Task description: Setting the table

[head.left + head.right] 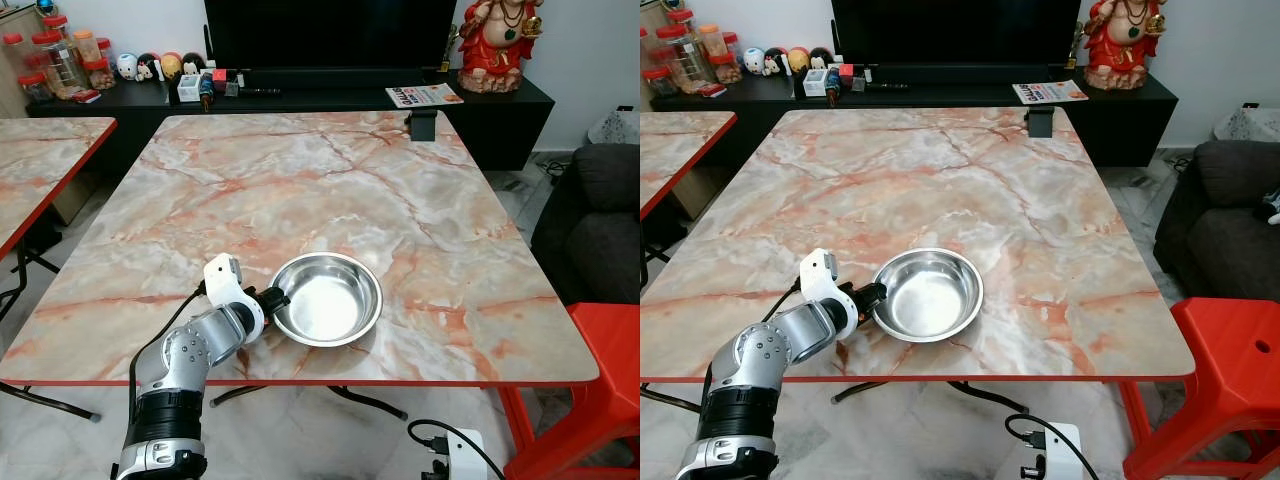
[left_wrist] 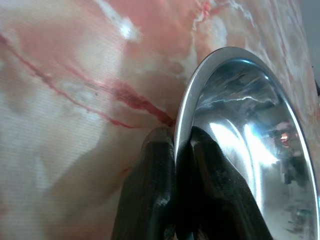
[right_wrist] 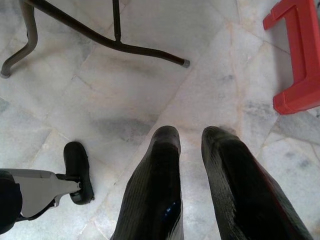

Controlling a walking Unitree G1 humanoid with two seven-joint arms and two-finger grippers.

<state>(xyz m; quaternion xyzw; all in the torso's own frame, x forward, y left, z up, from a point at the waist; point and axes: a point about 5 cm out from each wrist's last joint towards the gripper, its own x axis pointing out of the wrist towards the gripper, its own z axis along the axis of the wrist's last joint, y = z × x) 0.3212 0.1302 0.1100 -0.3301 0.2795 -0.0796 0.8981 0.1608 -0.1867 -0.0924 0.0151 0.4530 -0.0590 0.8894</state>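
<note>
A shiny steel bowl sits near the front edge of the pink marble table. My left gripper is at the bowl's left rim, shut on it. In the left wrist view the two black fingers pinch the bowl's rim, one inside and one outside. My right gripper hangs low over the tiled floor, its fingers slightly apart with nothing between them.
A red stool stands at the table's right front corner, with a dark sofa behind it. A second marble table is to the left. A small black object sits at the table's far edge. A black cabinet runs along the back.
</note>
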